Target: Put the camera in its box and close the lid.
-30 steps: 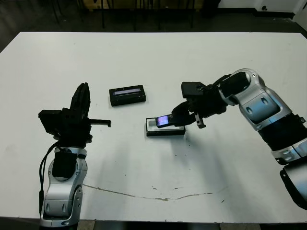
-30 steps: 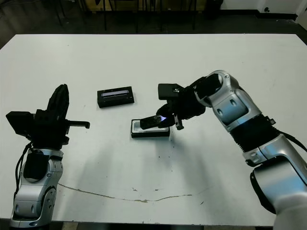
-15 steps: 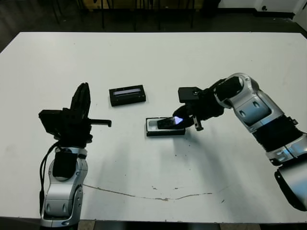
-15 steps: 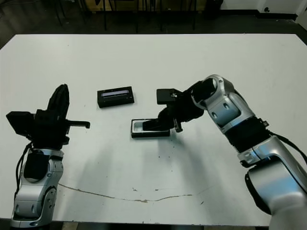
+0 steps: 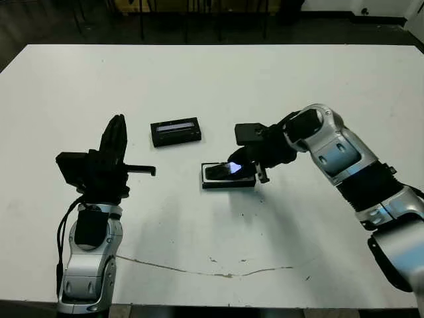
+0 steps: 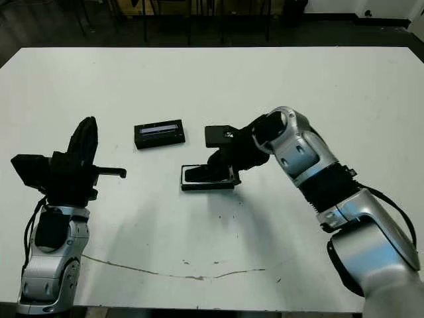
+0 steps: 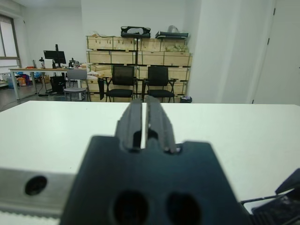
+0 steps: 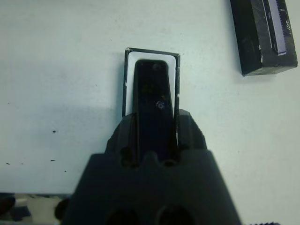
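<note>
The black camera (image 8: 154,89) lies lengthwise in the white-lined box (image 8: 129,61), held low between the fingers of my right gripper (image 8: 157,125), which is shut on it. From the head, the box (image 5: 228,185) sits mid-table with the camera (image 5: 218,172) in it and my right gripper (image 5: 240,170) at its right end. The lid (image 5: 175,131), a black slab with a pale strip, lies apart on the table behind and to the left of the box. My left gripper (image 5: 116,126) is raised at the left, fingers together and holding nothing, well away from the box.
The white table (image 5: 298,79) carries a thin dark crack line (image 5: 218,273) near its front edge. Beyond the table, the left wrist view shows office chairs (image 7: 140,82) and shelves of boxes.
My right gripper has moved left and down with the camera, which went from tilted above the box's right end to lying low inside it. The left arm has stayed where it was.
</note>
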